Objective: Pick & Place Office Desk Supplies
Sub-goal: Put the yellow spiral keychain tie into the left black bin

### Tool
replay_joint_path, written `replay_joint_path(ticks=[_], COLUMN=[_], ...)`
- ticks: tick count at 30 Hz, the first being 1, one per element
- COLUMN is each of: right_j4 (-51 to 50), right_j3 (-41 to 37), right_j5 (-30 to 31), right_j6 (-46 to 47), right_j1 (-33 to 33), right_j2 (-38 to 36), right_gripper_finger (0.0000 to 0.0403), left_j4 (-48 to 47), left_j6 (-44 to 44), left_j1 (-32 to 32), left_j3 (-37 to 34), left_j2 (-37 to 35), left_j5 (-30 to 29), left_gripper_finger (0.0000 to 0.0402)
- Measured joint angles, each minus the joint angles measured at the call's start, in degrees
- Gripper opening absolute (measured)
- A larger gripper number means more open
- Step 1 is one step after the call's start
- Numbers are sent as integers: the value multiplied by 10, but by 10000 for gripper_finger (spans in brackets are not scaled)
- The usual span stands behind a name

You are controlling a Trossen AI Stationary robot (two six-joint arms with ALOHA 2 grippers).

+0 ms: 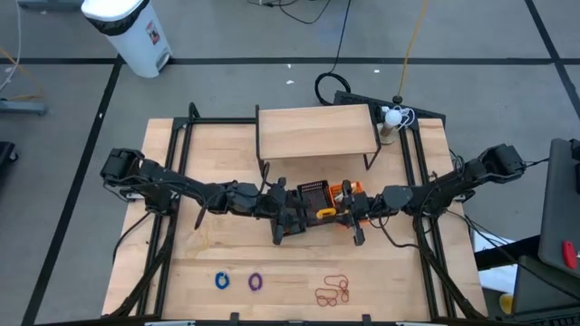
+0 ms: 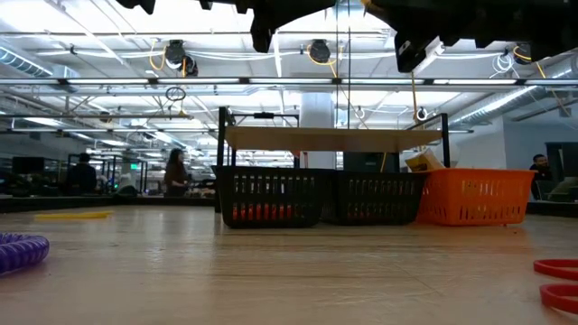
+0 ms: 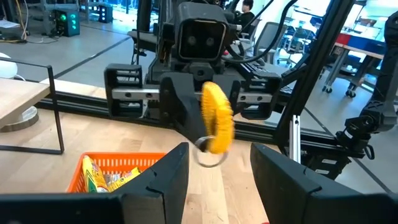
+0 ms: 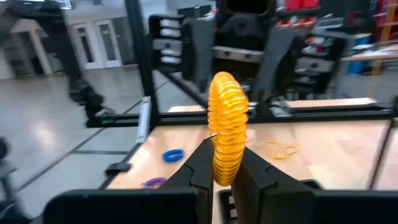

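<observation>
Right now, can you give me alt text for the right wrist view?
The right gripper is shut on an upright yellow spiral coil ring, above the wooden table. Beyond lie a blue coil ring, a purple coil ring and tan elastic loops.

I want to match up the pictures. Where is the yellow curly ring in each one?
High view: too small to tell, near the orange basket.
Low view: not in it.
Left wrist view: middle, yellow coil ring held by the right gripper.
Right wrist view: centre, upright in its own fingers.
Shared landmark: the orange basket.
</observation>
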Motion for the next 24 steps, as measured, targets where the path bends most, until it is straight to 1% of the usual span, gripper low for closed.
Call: replay_joint_path(ticks=[1,3,5,8,10,12,15,19,22,24], right_j4=[0,0,-1,0,-23,-28,-42,-56,-61,-62], right_j3=[0,0,0,0,9,18,41,69,79,79], right_j5=[-1,23,20,38,17,24,-2,12,51,58], right_j6=[3,3,5,9,10,6,-4,-15,-17,-17], right_j1=[-2,-1,-2,-1,-3,-1,0,3,2,0], right_j2=[0,0,0,0,0,4,21,57,80,84], right_gripper_finger=[21,21,21,21,21,21,21,21,21,21], left_j4=[0,0,0,0,0,0,1,2,-5,-10], left_j6=[0,0,0,0,0,0,0,0,0,0], left_j1=[0,0,0,0,0,0,0,0,0,0], left_j3=[0,0,0,0,0,0,0,0,0,0], left_j2=[0,0,0,0,0,0,0,0,0,0], left_j5=[0,0,1,4,5,5,5,9,10,11], left_gripper_finger=[170,170,170,170,170,170,170,170,170,170])
